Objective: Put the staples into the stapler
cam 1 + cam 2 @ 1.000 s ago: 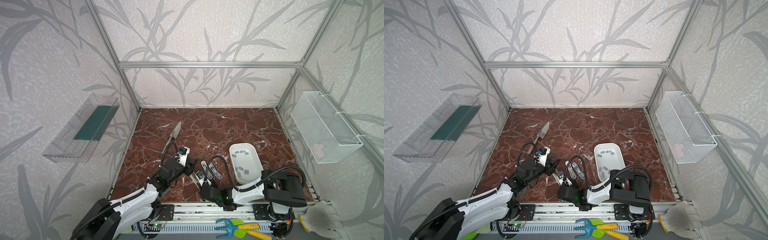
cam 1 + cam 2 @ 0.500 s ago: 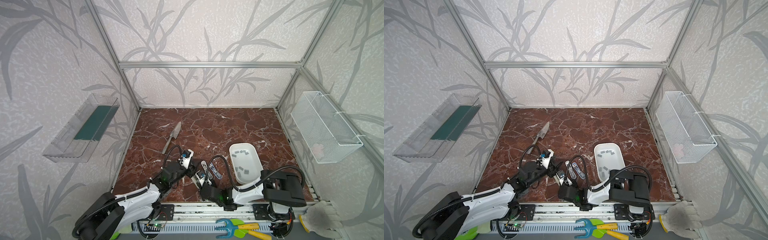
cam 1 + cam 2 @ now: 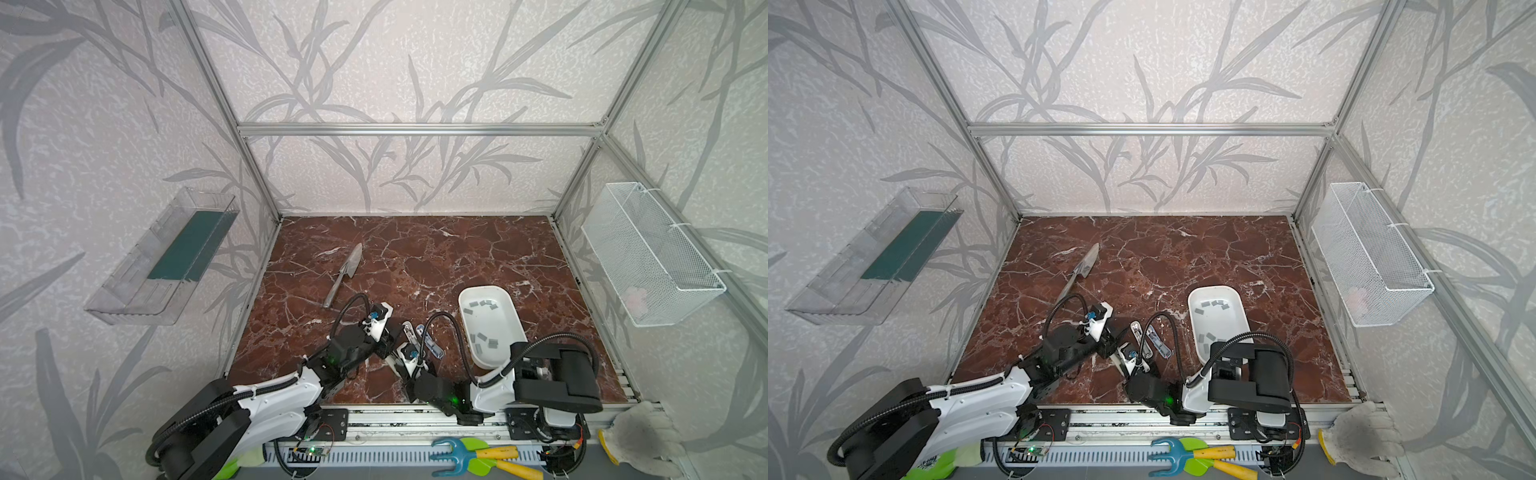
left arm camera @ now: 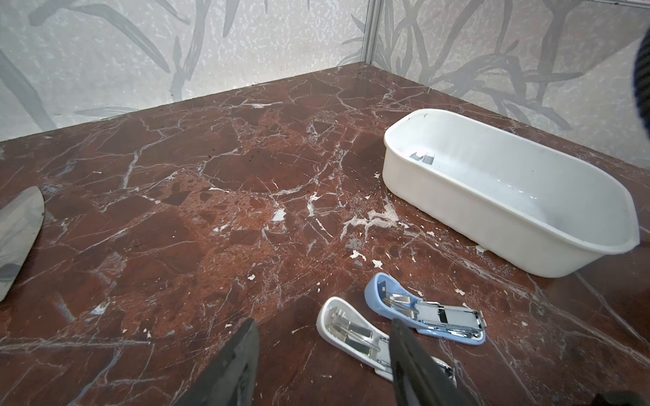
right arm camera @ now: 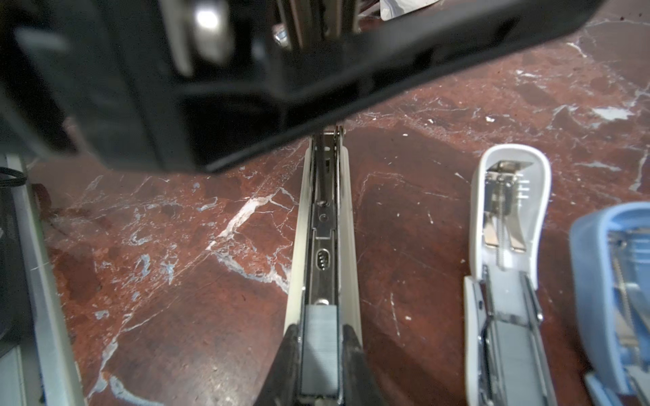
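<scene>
Got right gripper (image 5: 320,330) clamped on the stapler (image 5: 323,218), staples (image 5: 319,351) sitting in its channel plus more in the tray (image 3: 488,322), left gripper (image 4: 323,323) half open and empty. Could skew the strip by bumping the rail.

1. The staples (image 3: 493,343) are small flat grey metal strips, lying loose in two clusters (one at each end) inside a white oval plastic tub (image 3: 490,322).
2. One grey staple strip (image 5: 320,351) sits in the open metal channel of the long cream plastic stapler (image 5: 322,228), which the right gripper (image 5: 320,330) pinches at both sides.
3. Just beside it lie a small white plastic stapler (image 5: 506,246) and a small light-blue plastic stapler (image 5: 612,281), both opened flat and parallel.
</scene>
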